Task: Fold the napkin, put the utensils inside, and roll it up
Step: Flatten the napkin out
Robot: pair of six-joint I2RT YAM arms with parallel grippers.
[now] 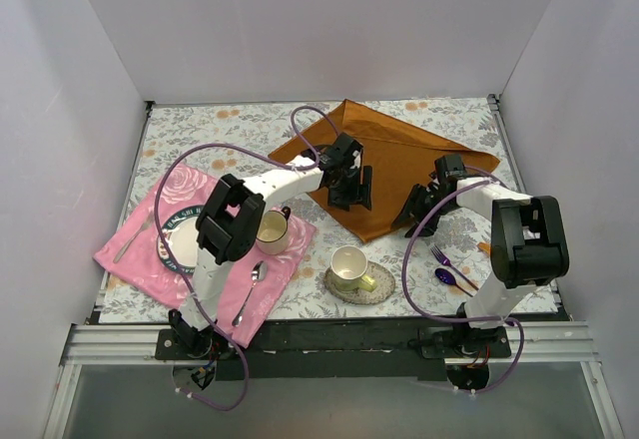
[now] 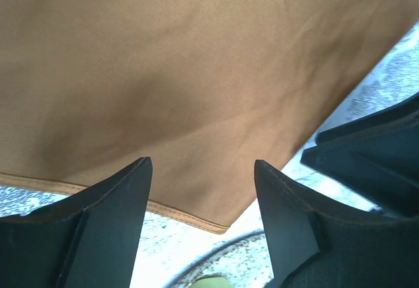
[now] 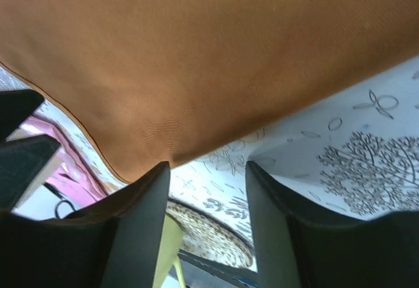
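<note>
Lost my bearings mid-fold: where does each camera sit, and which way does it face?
Top: fixed above and behind the arms, looking down at the table; both arms show, left hand and right hand at the napkin.
Left wrist: on the left arm, looking down past its open fingers at the napkin's near corner.
Right wrist: on the right arm, looking down past its open fingers at the napkin's edge and table.
Shared: both wrist views catch the napkin's near corner and the saucer.
</note>
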